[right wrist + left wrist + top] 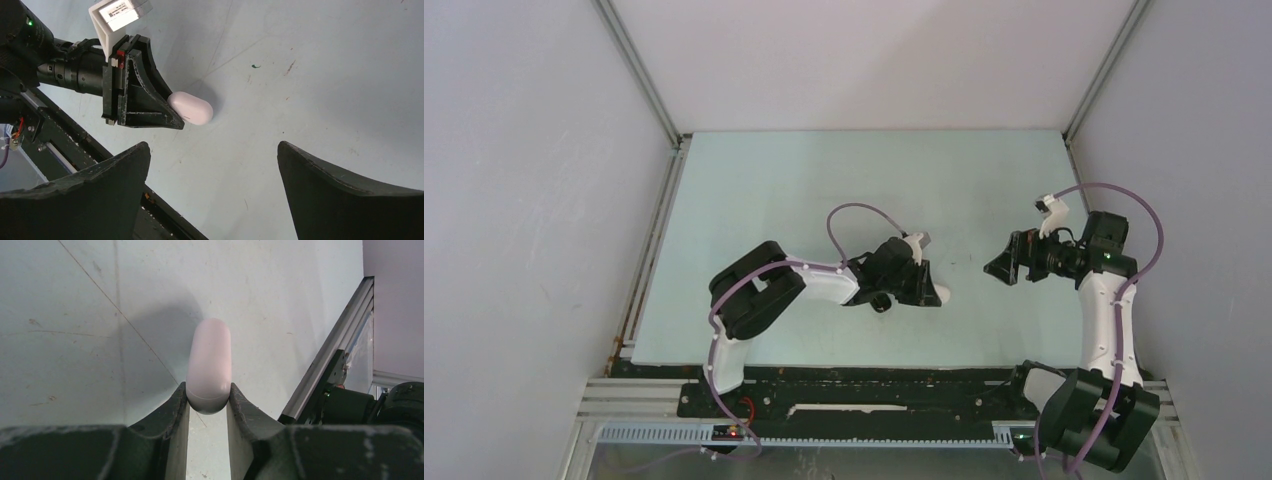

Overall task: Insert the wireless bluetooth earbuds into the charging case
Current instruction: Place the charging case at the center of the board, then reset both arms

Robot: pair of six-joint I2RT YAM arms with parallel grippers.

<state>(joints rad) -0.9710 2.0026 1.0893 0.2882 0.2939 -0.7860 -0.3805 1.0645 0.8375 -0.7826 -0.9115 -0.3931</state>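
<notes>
The white charging case (209, 365) is held by one end in the left gripper (208, 399), close to the pale surface (75, 315). Its long side is pointed straight out from that gripper, toward the right. The right gripper (212, 150) is spread wide, with nothing in it. A white label (120, 12) is seen on the left gripper, but its writing cannot be read.
</notes>
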